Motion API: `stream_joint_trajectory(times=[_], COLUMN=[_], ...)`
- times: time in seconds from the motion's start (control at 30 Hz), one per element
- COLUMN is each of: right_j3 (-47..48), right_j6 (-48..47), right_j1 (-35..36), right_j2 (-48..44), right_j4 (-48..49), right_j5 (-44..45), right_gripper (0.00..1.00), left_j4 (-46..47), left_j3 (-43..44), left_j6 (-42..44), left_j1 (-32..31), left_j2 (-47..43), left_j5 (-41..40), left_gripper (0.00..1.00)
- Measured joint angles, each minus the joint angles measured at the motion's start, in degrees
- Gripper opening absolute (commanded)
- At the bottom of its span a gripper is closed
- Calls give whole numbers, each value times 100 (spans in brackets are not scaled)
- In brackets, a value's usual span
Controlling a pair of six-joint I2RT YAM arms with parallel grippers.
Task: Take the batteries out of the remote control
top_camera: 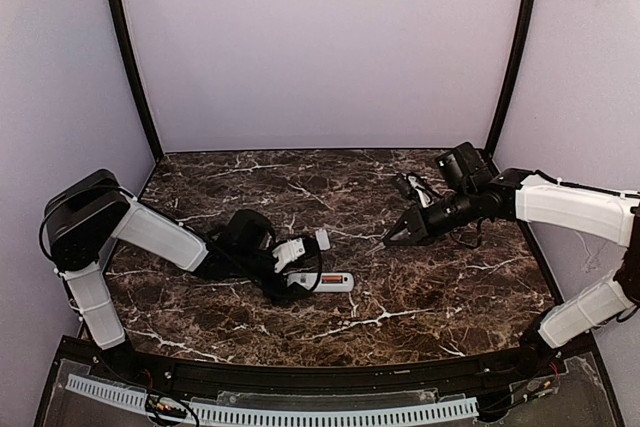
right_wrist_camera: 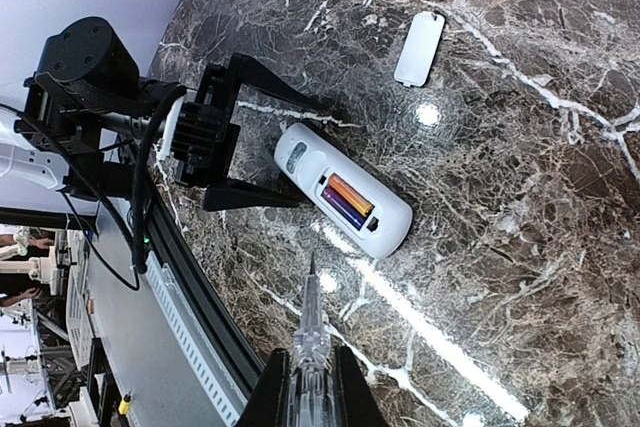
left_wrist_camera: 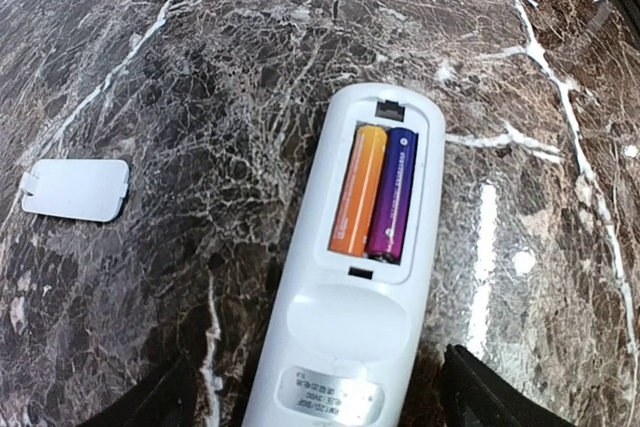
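Observation:
The white remote control (top_camera: 335, 282) lies back-up on the marble, its battery bay open. Two batteries sit side by side in the bay, one orange (left_wrist_camera: 358, 190) and one purple (left_wrist_camera: 393, 194). They also show in the right wrist view, orange (right_wrist_camera: 351, 194) and purple (right_wrist_camera: 343, 207). My left gripper (left_wrist_camera: 330, 392) is open, its fingers (right_wrist_camera: 262, 89) straddling the remote's label end (right_wrist_camera: 298, 156) with gaps on both sides. My right gripper (right_wrist_camera: 310, 362) is shut on a clear pointed tool (right_wrist_camera: 311, 292). The tip hangs above the marble, short of the remote (right_wrist_camera: 395, 227).
The small flat white cover piece (left_wrist_camera: 77, 190) lies on the marble beyond the remote, also in the top view (top_camera: 322, 238) and right wrist view (right_wrist_camera: 419, 48). The black front rail (right_wrist_camera: 190, 287) runs in front of the left gripper. Walls enclose the table.

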Motion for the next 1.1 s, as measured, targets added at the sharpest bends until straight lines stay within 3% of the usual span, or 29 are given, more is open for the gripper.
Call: stream_joint_trajectory(times=[0.2, 0.3, 0.43, 0.7, 1.1], right_j3=[0, -2, -9, -24, -149], right_j6=[55, 74, 81, 50, 33], right_j1=[0, 0, 0, -50, -142], right_j2=[2, 9, 9, -245, -761], right_j4=[39, 70, 85, -107, -243], right_j5=[22, 33, 87, 361, 951], right_gripper=[0, 0, 0, 0, 0], left_j4=[17, -11, -142, -328, 42], left_j3=[42, 125, 229, 579, 1248], left_j6=[162, 221, 236, 142, -874], left_j1=[0, 0, -22, -337, -1152], left_j2=[111, 170, 197, 225, 968], left_j5=[72, 146, 267, 221, -133], left_gripper=[66, 49, 39, 38, 41])
